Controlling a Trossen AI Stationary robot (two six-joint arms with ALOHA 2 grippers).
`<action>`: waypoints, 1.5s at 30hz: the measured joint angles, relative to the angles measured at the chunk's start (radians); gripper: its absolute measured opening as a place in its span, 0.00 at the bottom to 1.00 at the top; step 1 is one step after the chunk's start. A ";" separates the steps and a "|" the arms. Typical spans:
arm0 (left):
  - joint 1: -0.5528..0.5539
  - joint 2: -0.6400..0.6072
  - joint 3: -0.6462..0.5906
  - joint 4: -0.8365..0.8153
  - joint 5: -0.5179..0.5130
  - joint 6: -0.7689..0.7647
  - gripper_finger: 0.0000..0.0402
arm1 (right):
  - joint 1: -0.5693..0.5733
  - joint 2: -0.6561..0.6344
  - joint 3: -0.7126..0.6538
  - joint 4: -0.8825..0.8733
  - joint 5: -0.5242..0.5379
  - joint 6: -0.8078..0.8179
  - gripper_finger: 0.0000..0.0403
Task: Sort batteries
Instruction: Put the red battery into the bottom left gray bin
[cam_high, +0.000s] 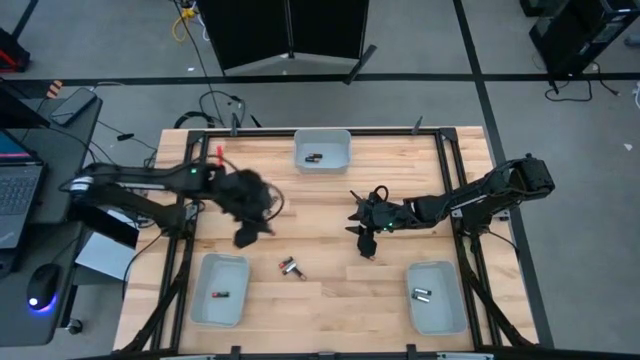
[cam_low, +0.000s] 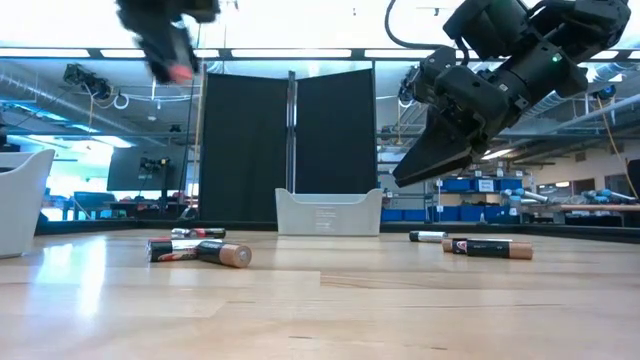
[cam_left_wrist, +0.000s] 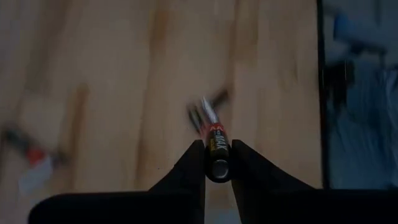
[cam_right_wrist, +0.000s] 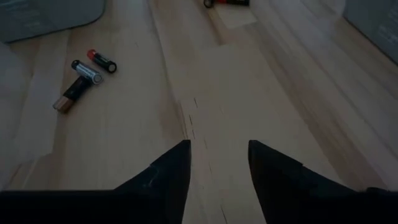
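My left gripper (cam_left_wrist: 217, 163) is shut on a black-and-red battery (cam_left_wrist: 216, 144), raised above the table's left half (cam_high: 246, 236); it is blurred at the low view's top (cam_low: 165, 45). My right gripper (cam_right_wrist: 217, 158) hangs open over bare wood right of centre (cam_high: 365, 245), with nothing between its fingers. Three batteries (cam_high: 290, 267) lie on their sides on the table between the arms, also seen from the right wrist (cam_right_wrist: 81, 81). Two more batteries (cam_low: 487, 247) lie on the wood below the right gripper (cam_low: 425, 165). My left gripper pinches the battery between its two fingertips (cam_left_wrist: 198, 158), on the sides of the end nearest the camera (cam_left_wrist: 217, 168). The battery lies along the fingers and sticks out forward past their tips. It is lifted clear of the table.
Three pale trays stand on the table: one at the far edge (cam_high: 322, 140) with two batteries, one near left (cam_high: 220, 310) with one battery, one near right (cam_high: 437, 315) with two. A black frame runs along the table's sides.
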 joint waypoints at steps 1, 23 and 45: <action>-0.034 -0.001 0.025 -0.064 -0.006 -0.040 0.14 | 0.000 0.000 0.000 0.000 0.000 -0.001 0.42; -0.480 0.255 -0.147 -0.230 0.093 -0.588 0.14 | 0.000 0.001 0.000 0.000 0.001 -0.059 0.42; -0.468 0.473 -0.126 -0.216 0.117 -0.450 0.29 | -0.004 0.001 0.000 0.000 0.001 -0.060 0.41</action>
